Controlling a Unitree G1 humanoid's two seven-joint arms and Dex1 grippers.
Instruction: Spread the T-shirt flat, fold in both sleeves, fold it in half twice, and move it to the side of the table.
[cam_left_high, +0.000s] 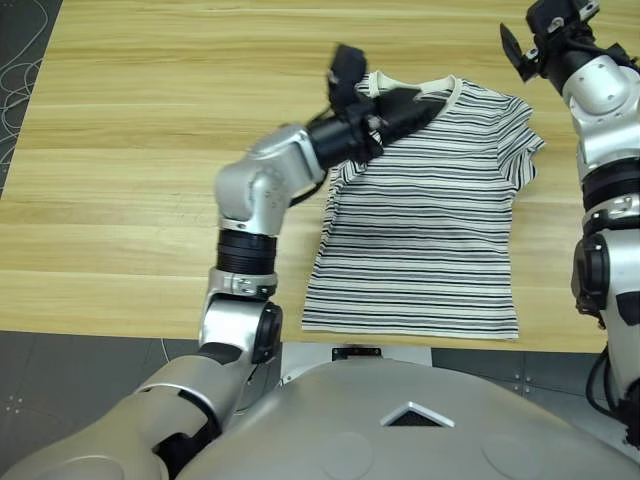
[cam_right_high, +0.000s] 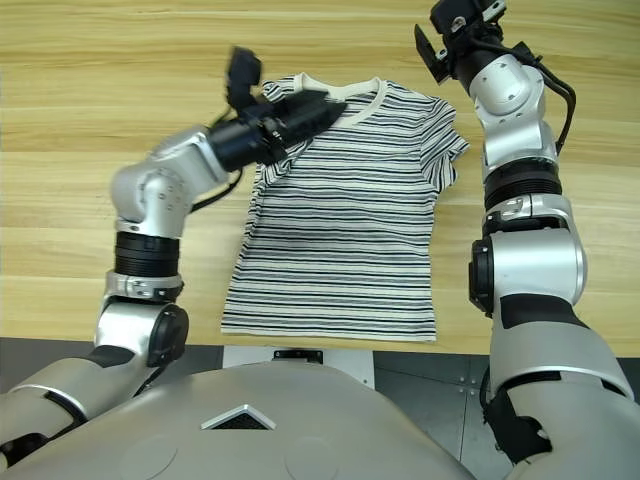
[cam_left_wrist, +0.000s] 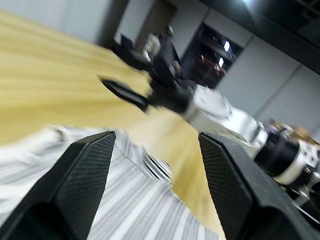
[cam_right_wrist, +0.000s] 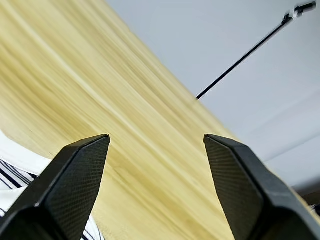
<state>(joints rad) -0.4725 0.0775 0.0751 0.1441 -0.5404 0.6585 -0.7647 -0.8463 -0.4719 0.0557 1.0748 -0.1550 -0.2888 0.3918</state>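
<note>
T-shirt (cam_left_high: 420, 230) flat on surface (cam_left_high: 150, 150), hem 6 o'clock | left gripper (cam_left_wrist: 156, 137) apart over its 11 o'clock corner | right gripper (cam_right_wrist: 156, 137) apart, 1 o'clock | risk: shallow pinch could bunch fabric.

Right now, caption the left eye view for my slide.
Left hand open at the striped T-shirt's shoulder; right hand open over the bare table.

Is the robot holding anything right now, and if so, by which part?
Nothing is held. The left gripper is open over the shoulder of the T-shirt, and the right gripper is open above the table.
</note>
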